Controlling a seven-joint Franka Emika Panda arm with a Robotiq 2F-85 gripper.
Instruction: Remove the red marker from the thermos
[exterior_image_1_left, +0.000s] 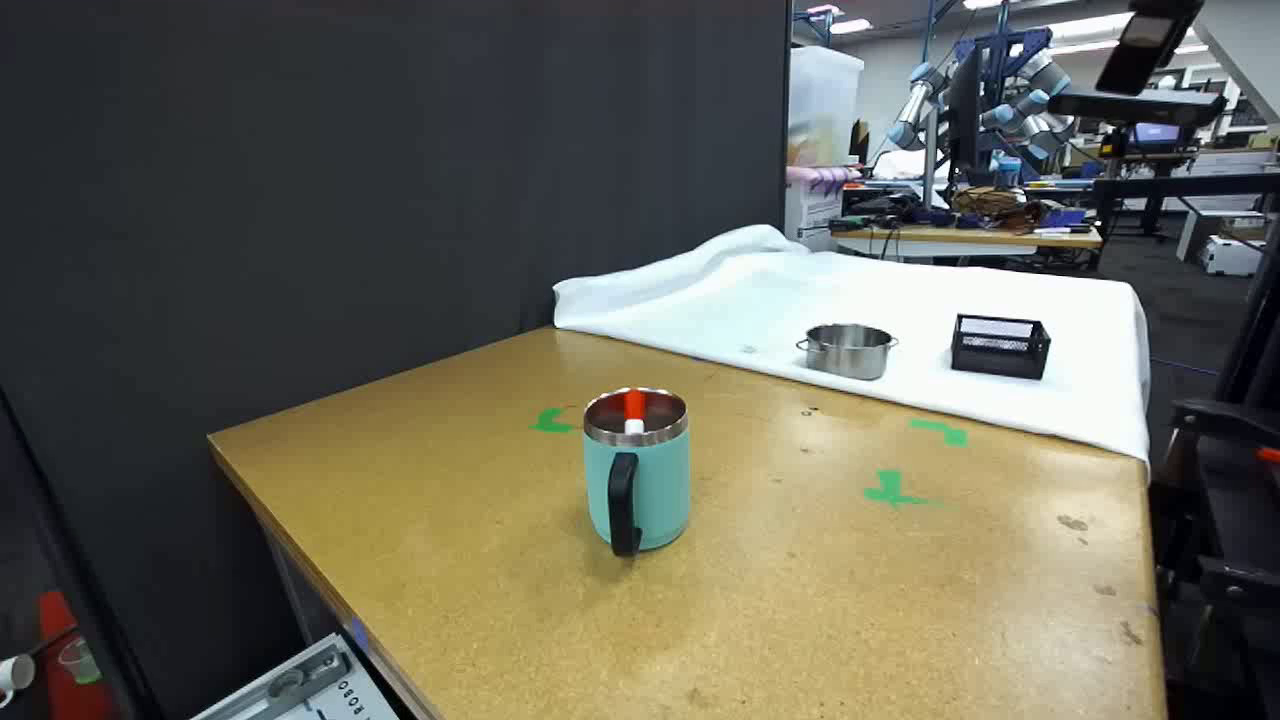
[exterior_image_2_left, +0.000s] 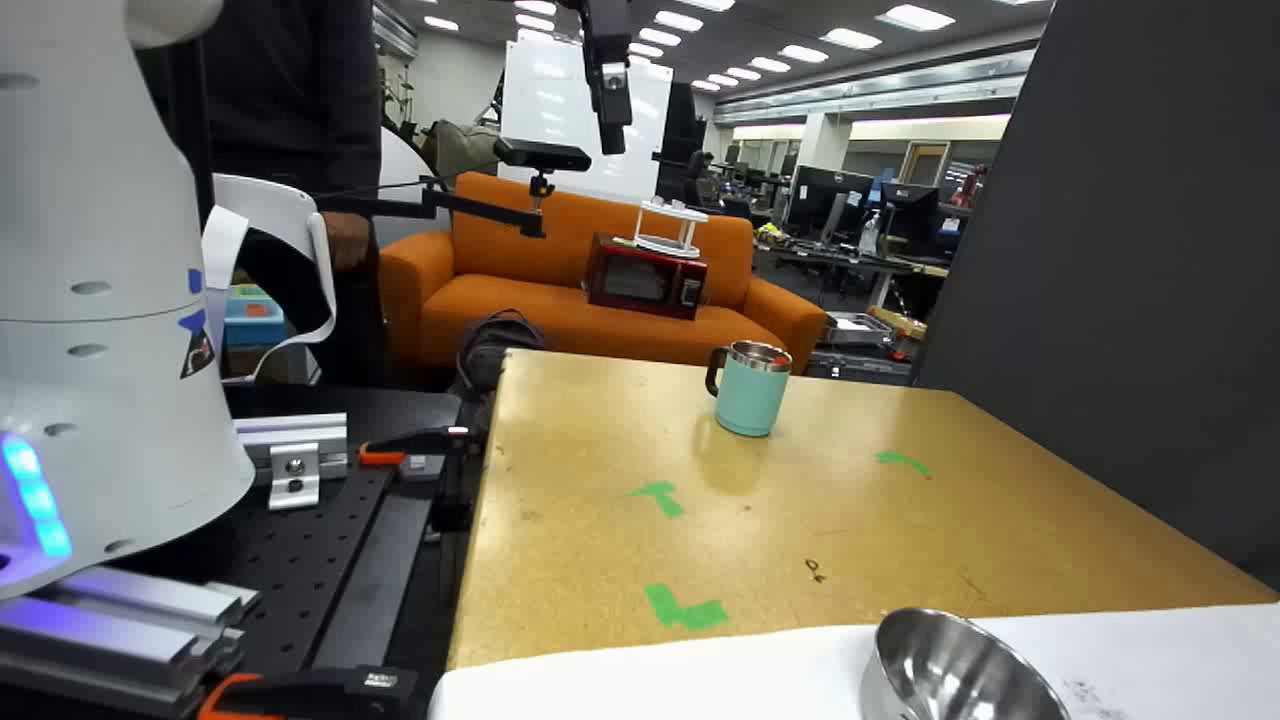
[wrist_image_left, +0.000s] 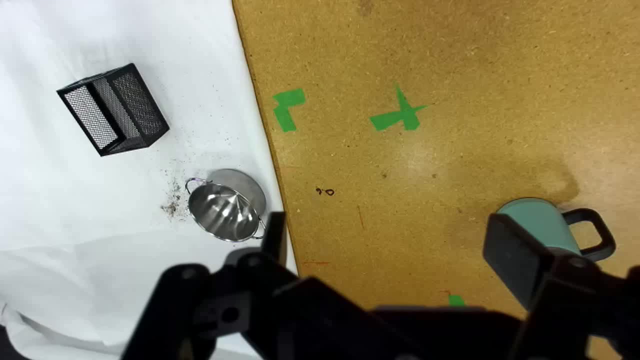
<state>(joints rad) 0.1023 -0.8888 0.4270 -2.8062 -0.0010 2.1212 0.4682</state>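
The thermos, a teal cup with a metal rim and black side handle, stands upright on the wooden table in both exterior views (exterior_image_1_left: 650, 495) (exterior_image_2_left: 752, 397). The red marker (exterior_image_1_left: 635, 404) is inside it, showing a red part near the rim and a white part lower down. A small red bit of the marker also shows at the rim in an exterior view (exterior_image_2_left: 781, 361). In the wrist view the thermos (wrist_image_left: 542, 222) is partly behind a finger, and the marker is hidden. My gripper (wrist_image_left: 387, 225) is open and empty, high above the table, apart from the thermos; it also shows at the top of an exterior view (exterior_image_2_left: 612, 115).
A metal pot (exterior_image_1_left: 850, 355) and a black mesh basket (exterior_image_1_left: 1000, 348) sit on a white cloth (wrist_image_left: 100, 200) over part of the wooden table (exterior_image_1_left: 800, 600). Green tape marks the tabletop. A dark panel (exterior_image_1_left: 400, 180) stands along one table edge. A person stands behind the robot base.
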